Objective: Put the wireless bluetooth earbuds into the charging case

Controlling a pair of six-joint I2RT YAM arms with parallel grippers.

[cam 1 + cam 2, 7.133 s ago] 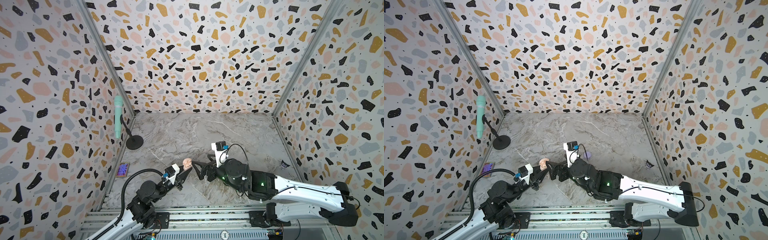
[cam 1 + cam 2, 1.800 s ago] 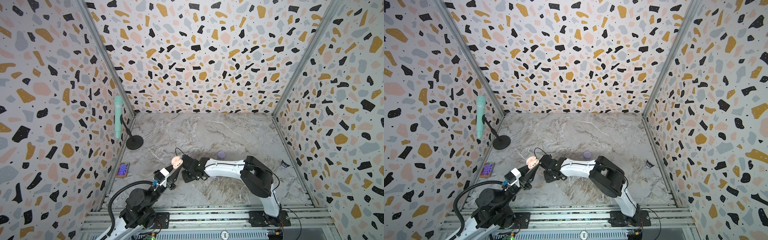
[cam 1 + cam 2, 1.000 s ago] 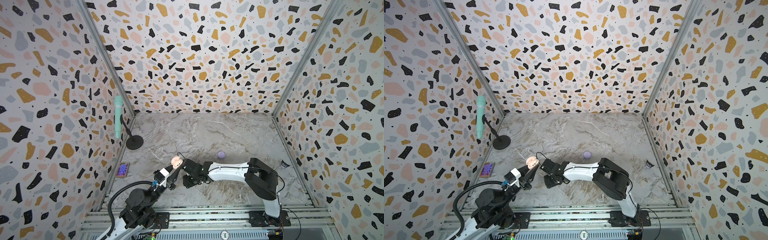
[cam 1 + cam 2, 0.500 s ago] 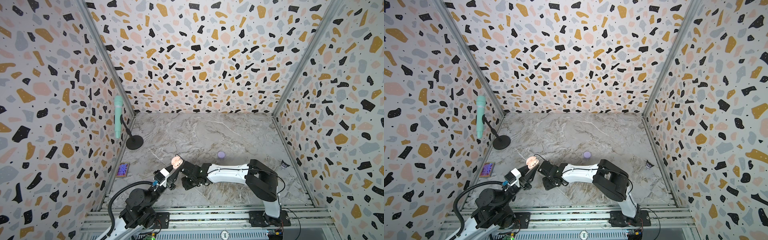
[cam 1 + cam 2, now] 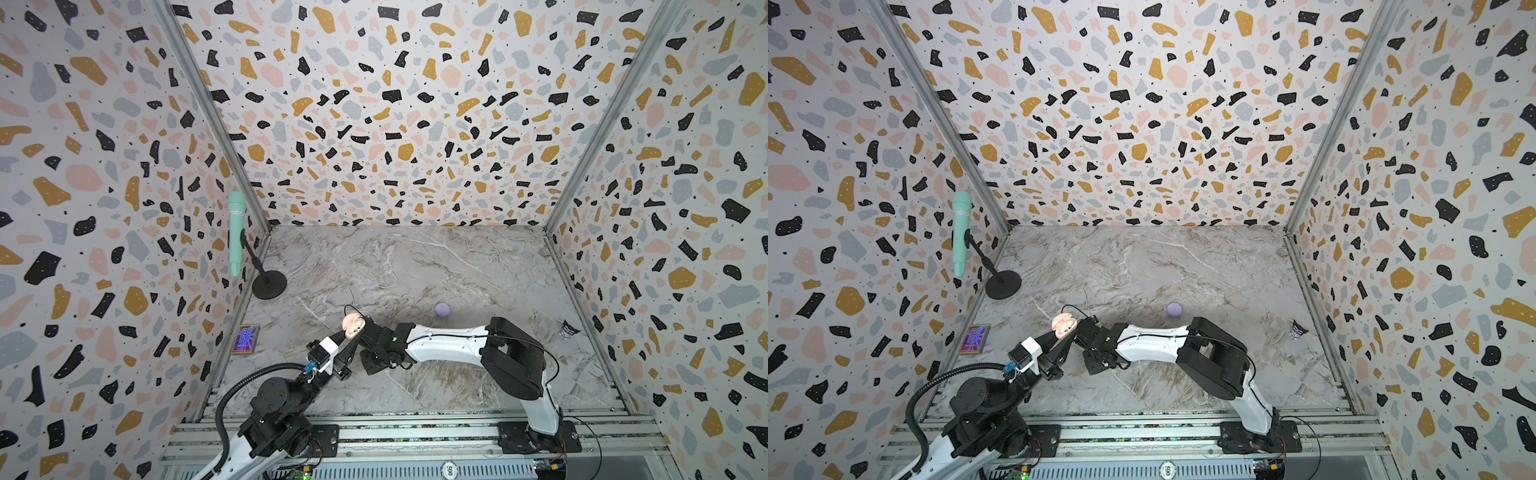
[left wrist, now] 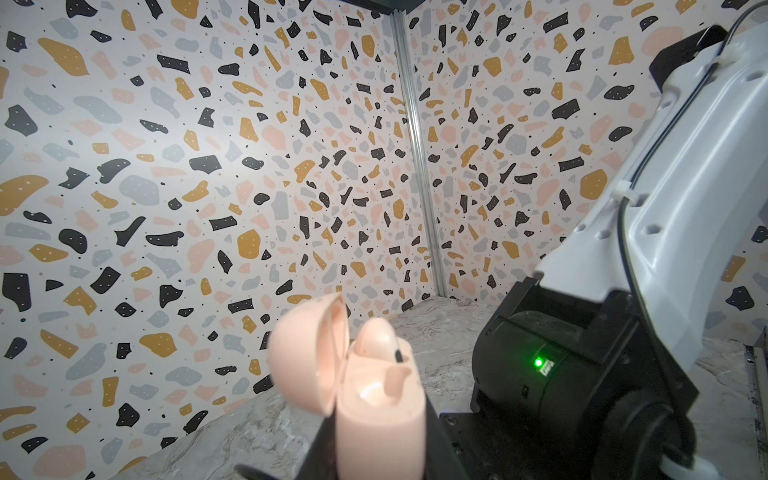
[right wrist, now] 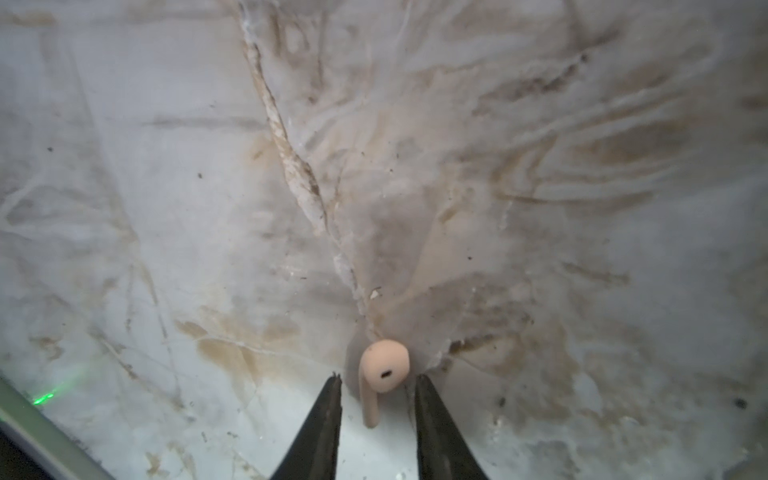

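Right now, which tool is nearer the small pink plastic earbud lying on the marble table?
Right. The right tool straddles the pink earbud, jaws open on either side. The left tool holds the open pink charging case raised above the table, apart from the earbud.

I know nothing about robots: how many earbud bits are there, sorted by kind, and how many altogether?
Charging cases: 2, the pink case, open, and the lavender case.
Earbuds in view: 2, both pink, the seated earbud in the pink case and the loose earbud on the table.
Total: 4.
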